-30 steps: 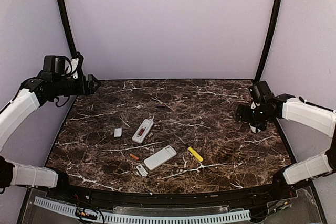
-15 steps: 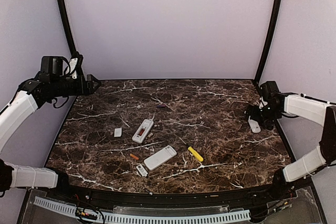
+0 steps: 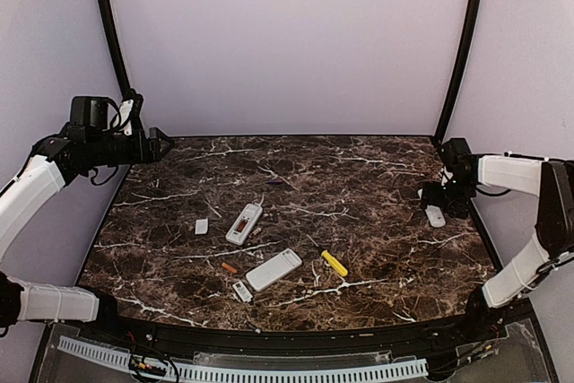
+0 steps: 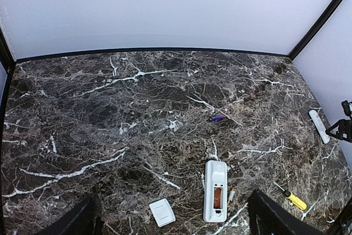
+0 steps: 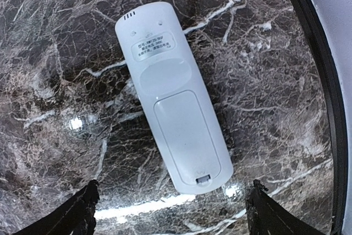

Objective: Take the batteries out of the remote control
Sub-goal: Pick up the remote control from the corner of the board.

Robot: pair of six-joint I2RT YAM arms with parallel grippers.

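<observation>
Batteries [image 3: 230,267] are showing near the middle of the marble table [image 3: 386,248]: one orange cell is lying loose on the stone, just left of the big white remote [image 3: 273,270], and another is sitting inside the open compartment of the slim remote [image 4: 215,191], which is lying a little farther back. A small white cover [image 4: 162,212] is resting left of this slim remote, apart from it, and a small white piece [image 3: 242,291] is lying on the near side of the loose cell. A yellow-handled screwdriver [image 3: 334,263] is lying right of the big remote, and a tiny purple cylinder [image 4: 218,118] is lying farther back. At the right edge a third remote [image 5: 173,97] is lying face down, its back cover sitting closed over the compartment. The right gripper [image 3: 441,202] is hanging over this remote with its fingers [image 5: 82,210] spread wide on both sides of it, not touching it. The left gripper [image 3: 161,143] is hovering high at the far left, its fingers [image 4: 82,221] also spread wide and holding nothing.
</observation>
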